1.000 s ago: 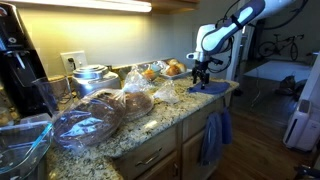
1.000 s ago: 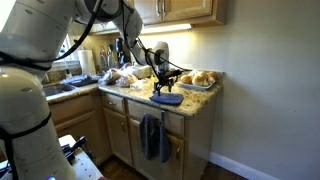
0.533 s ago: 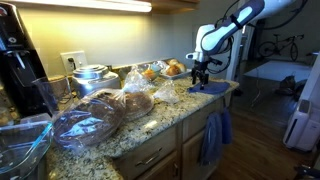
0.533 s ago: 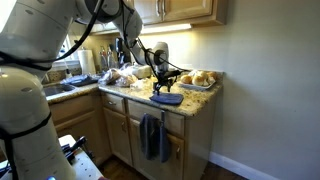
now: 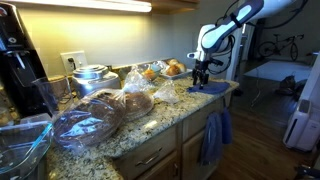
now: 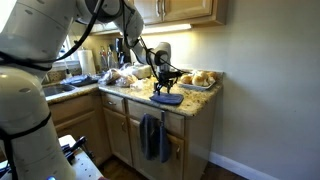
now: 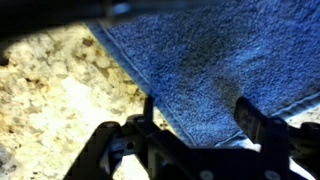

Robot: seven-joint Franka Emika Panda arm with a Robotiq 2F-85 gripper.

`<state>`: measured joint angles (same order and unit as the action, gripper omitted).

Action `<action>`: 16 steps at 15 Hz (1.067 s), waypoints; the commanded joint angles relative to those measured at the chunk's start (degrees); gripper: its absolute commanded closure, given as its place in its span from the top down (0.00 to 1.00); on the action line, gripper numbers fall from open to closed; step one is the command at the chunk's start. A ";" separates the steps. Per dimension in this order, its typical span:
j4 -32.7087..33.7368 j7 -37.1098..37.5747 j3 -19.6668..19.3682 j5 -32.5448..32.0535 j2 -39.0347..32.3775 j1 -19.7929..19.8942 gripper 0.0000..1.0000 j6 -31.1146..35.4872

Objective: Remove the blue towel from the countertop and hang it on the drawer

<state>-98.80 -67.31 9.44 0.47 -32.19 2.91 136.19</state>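
Note:
The blue towel (image 5: 211, 88) lies flat on the end corner of the speckled granite countertop (image 5: 160, 117); both also show in an exterior view, towel (image 6: 168, 99) and countertop (image 6: 197, 101). My gripper (image 5: 201, 79) (image 6: 163, 88) points down right over the towel. In the wrist view the towel (image 7: 210, 50) fills the upper right, with granite (image 7: 50, 95) to the left. My gripper (image 7: 197, 112) is open, with its two dark fingers standing apart on either side of the towel's near edge. Whether the fingertips touch the cloth I cannot tell.
A duller blue-grey towel (image 5: 211, 138) (image 6: 152, 136) hangs on the cabinet front below the counter's end. A tray of bread rolls (image 5: 168, 69) (image 6: 199, 79) sits behind the towel. Bagged breads (image 5: 120, 103), glass bowls (image 5: 20, 145) and a coffee maker (image 5: 15, 65) crowd the rest of the counter.

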 commanded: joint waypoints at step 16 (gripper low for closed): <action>-1.58 -1.04 0.05 4.54 1.75 2.07 0.07 -0.12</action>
<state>-98.62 -68.86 9.85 4.93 -31.75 4.70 136.22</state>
